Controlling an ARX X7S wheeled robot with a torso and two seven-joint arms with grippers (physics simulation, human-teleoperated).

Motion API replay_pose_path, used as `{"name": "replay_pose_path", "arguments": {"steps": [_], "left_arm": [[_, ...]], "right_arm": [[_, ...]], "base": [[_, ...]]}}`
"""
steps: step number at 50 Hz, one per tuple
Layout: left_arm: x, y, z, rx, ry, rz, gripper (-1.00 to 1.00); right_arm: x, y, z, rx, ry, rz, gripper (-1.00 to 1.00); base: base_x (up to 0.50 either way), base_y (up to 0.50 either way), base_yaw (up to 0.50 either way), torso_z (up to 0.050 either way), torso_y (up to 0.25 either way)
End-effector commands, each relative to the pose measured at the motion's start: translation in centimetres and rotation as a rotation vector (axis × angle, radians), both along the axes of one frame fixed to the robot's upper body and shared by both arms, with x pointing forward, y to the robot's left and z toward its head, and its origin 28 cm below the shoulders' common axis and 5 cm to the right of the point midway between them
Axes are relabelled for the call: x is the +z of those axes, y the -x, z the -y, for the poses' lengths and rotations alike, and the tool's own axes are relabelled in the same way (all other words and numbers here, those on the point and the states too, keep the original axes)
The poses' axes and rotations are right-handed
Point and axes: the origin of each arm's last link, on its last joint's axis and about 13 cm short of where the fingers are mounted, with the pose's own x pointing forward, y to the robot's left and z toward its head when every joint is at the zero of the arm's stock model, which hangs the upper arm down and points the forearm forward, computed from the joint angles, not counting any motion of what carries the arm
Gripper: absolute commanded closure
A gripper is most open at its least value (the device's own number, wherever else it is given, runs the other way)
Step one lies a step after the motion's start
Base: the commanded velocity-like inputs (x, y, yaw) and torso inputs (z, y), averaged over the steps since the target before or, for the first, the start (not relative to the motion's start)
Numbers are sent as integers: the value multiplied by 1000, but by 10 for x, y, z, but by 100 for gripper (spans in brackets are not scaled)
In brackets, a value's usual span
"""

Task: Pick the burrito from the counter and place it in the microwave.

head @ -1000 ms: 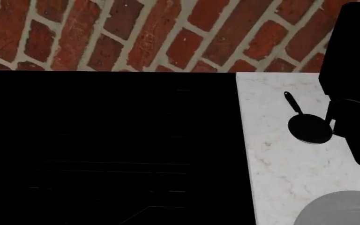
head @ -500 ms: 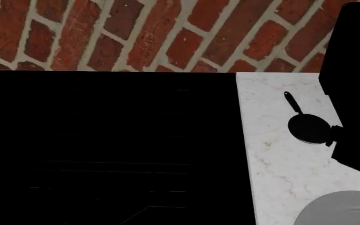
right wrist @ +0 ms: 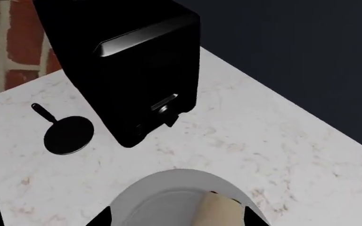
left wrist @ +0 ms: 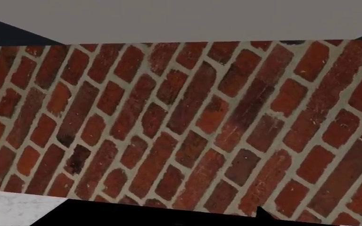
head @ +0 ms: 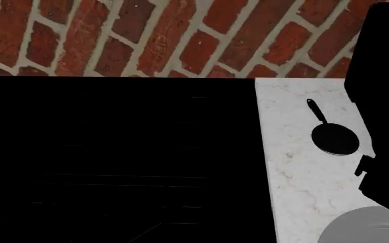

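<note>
The burrito (right wrist: 219,213), a beige roll, lies on a grey plate (right wrist: 156,197) on the white marble counter (right wrist: 282,141); only its upper end shows in the right wrist view. My right gripper (right wrist: 176,222) hangs above the plate, open, with one black fingertip on each side and the burrito between them, nearer one tip. In the head view the right arm (head: 384,185) is a black shape over the plate's (head: 363,228) far edge, and the burrito is hidden. The left gripper's jaws do not show clearly. No microwave is recognisable.
A black box-shaped appliance (right wrist: 130,70) stands at the counter's back by the brick wall (head: 147,35). A small black pan (head: 334,137) lies beside it. The flat black stove top (head: 113,162) fills the left. The left wrist view shows brick wall (left wrist: 181,122).
My right arm has moved down the head view, away from the pan and toward the grey plate. Nothing else has moved.
</note>
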Motion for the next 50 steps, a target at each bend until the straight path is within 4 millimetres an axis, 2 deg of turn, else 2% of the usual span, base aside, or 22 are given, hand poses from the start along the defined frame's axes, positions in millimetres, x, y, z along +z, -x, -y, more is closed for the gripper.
{"name": "replay_pose_path", "arguments": {"steps": [1,50], "left_arm": [[0,0,-1,2,0,-1,-100],[3,2,-4,-9,8,13,-100]], "right_arm": [[-8,-1,3,-50,-43,-39,-100],[-24,4,19,-208,-198,-81,-100]], "base": [[0,0,0,0,0],[0,0,0,0,0]]}}
